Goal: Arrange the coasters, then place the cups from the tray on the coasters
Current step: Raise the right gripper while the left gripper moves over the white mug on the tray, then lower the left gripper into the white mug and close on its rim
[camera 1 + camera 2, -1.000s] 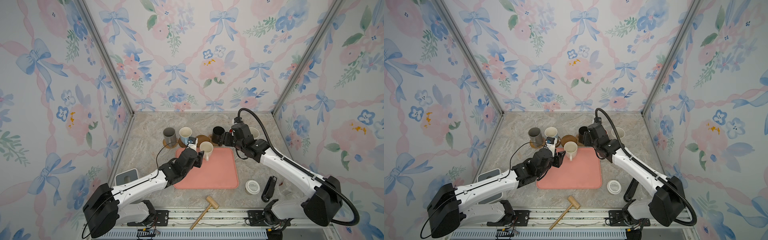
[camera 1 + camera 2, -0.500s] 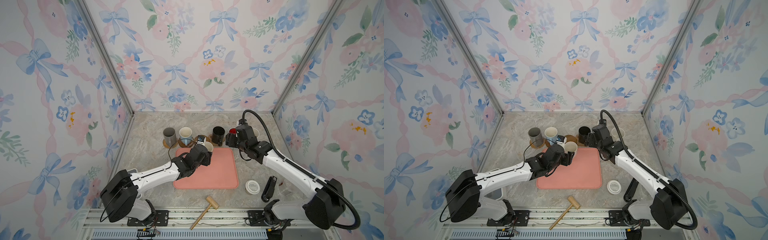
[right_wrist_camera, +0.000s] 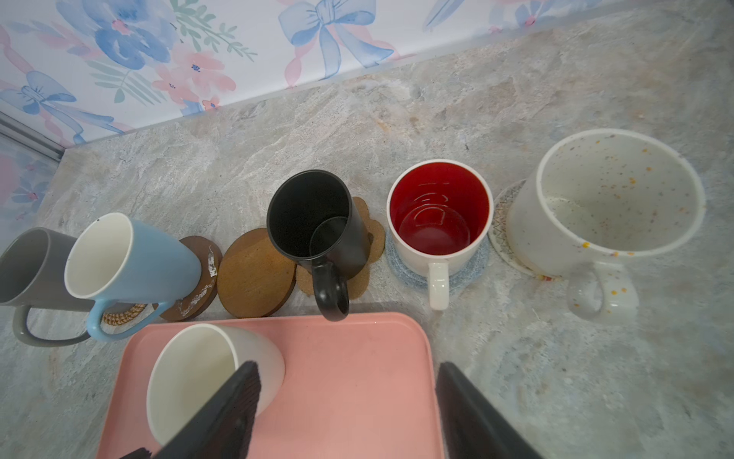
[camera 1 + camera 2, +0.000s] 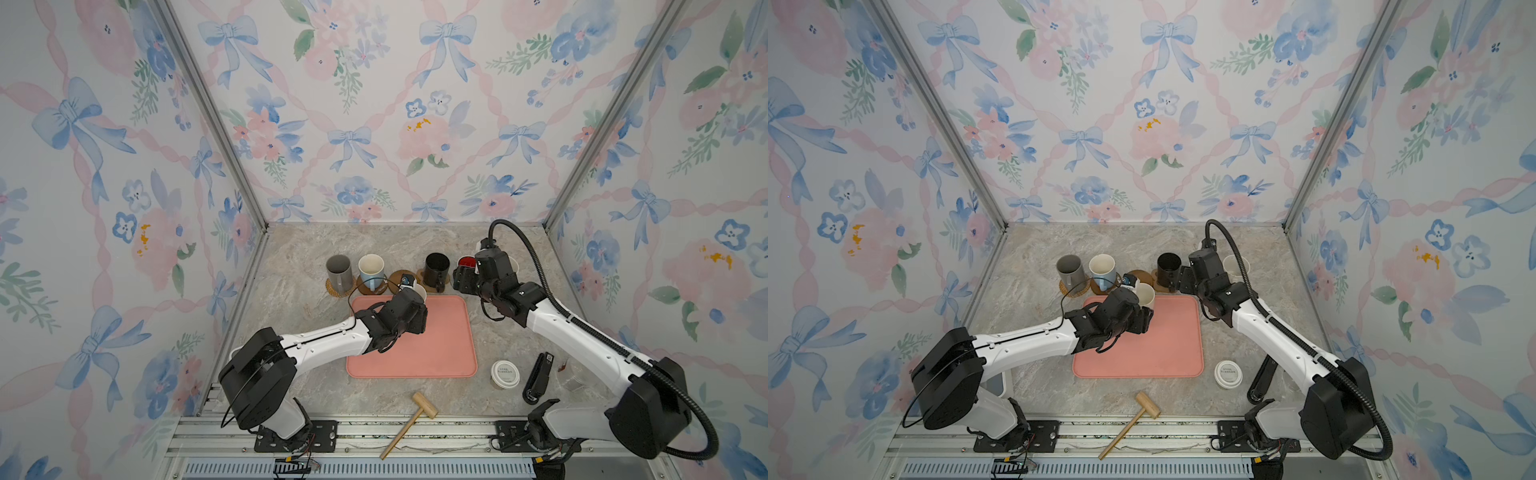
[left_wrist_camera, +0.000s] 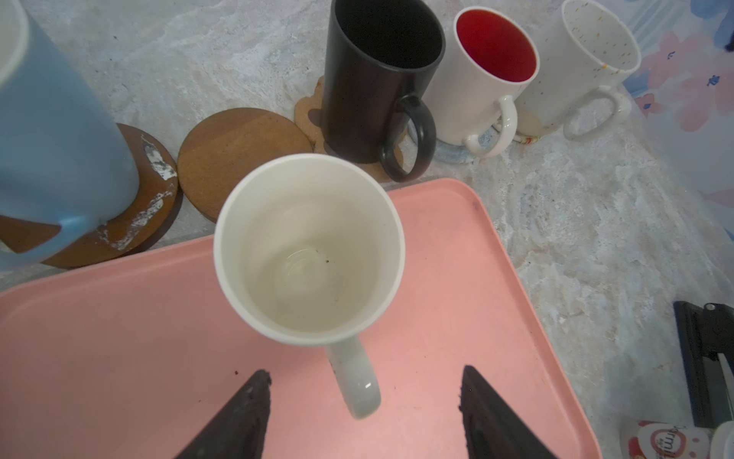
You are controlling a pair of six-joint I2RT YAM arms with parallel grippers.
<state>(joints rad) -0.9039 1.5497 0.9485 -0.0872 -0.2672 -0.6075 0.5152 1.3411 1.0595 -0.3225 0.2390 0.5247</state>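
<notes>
— While the cream mug (image 5: 310,254) stands on the pink tray (image 5: 119,337), where's the left gripper (image 5: 363,371)?
— Wide open, empty, straddling its handle (untouched); close squarely, then lift to the bare wooden coaster (image 5: 238,147)

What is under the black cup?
A brown paw-shaped coaster lies under the black cup; its bumpy edges peek out. Its middle is covered by the cup, so that part cannot be seen.

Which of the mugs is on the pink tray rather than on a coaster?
The plain cream mug, alone on the tray; the other five each stand on a coaster beyond it.
</notes>
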